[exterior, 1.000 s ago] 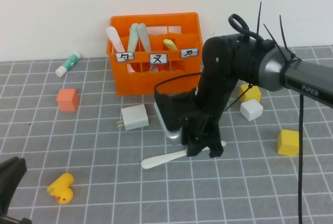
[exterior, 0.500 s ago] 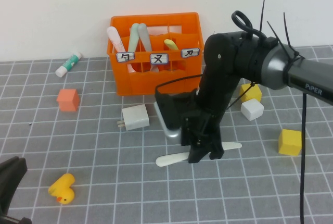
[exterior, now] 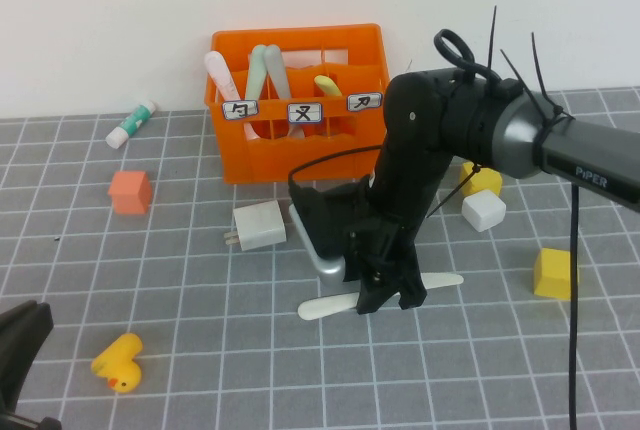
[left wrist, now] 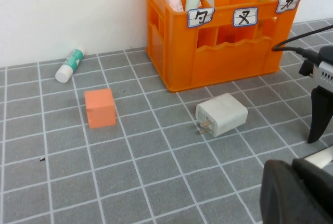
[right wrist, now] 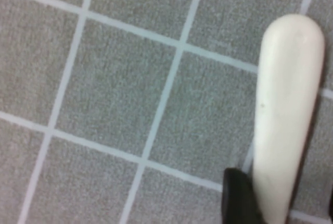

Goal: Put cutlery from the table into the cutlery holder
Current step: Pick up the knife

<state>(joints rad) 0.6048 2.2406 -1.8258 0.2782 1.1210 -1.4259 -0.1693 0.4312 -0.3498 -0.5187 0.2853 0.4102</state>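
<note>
The cream-white knife lies flat on the grey table, its rounded end filling the right wrist view. My right gripper points down over the knife's middle, open, one dark finger beside the handle and the other at the far side. The orange cutlery holder stands at the back wall with the pink spoon, mint-green spoon, grey fork and yellow knife upright inside. My left gripper is shut and empty, high over the table's near left.
A white plug lies in front of the holder. An orange cube, a glue stick and a yellow duck are on the left. Yellow cubes and a white cube sit to the right.
The cream-white knife has slid to the right across the table under my right gripper, and the right arm has shifted slightly. The left arm has not moved.
</note>
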